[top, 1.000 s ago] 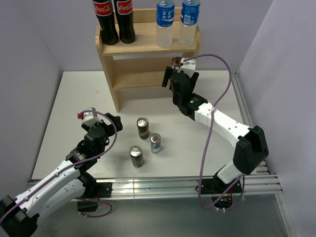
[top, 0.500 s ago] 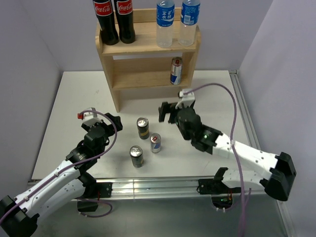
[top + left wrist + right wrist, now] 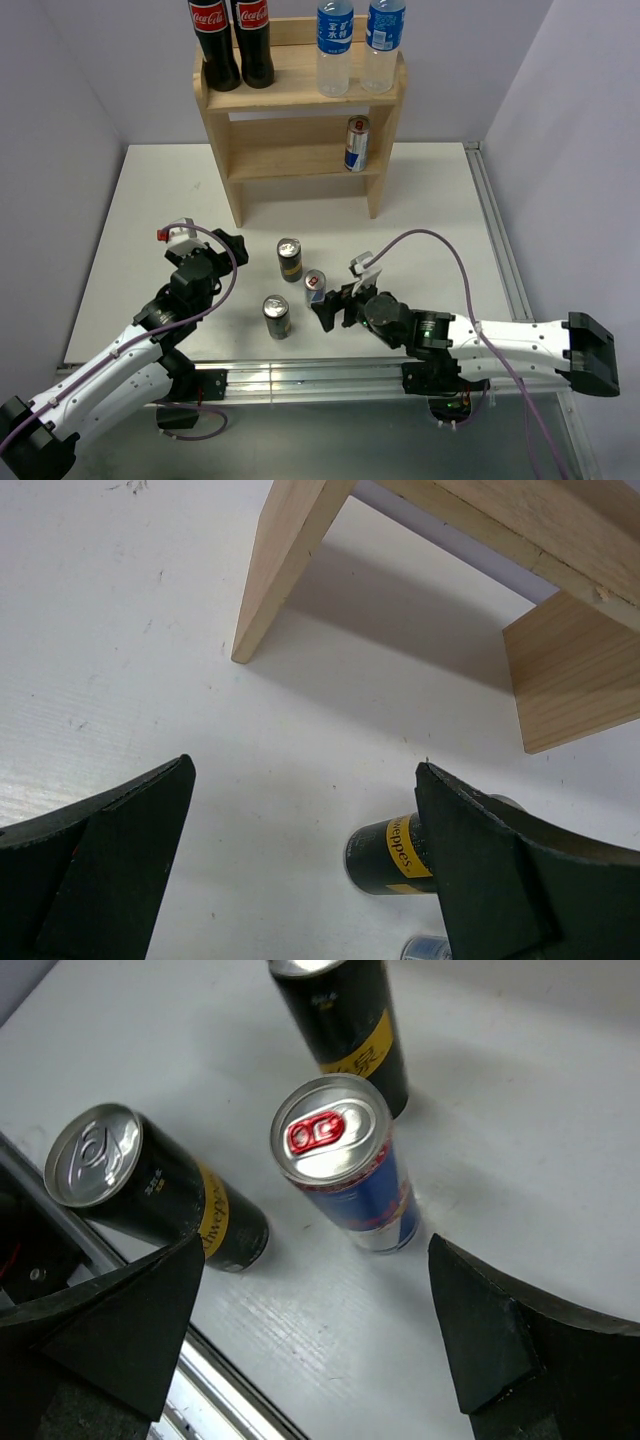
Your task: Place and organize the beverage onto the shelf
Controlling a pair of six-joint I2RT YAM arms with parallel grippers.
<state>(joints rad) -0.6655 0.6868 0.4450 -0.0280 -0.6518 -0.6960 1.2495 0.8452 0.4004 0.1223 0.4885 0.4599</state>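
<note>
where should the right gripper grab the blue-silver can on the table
Around the middle of its round wall, with the fingers level. The blue-silver can stands upright, so a side pinch suits it. Come from its right, where the open right gripper is; two dark cans stand close on its left.

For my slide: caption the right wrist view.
Right gripper, jaws open, above a blue-silver can, two dark cans close by.
</note>
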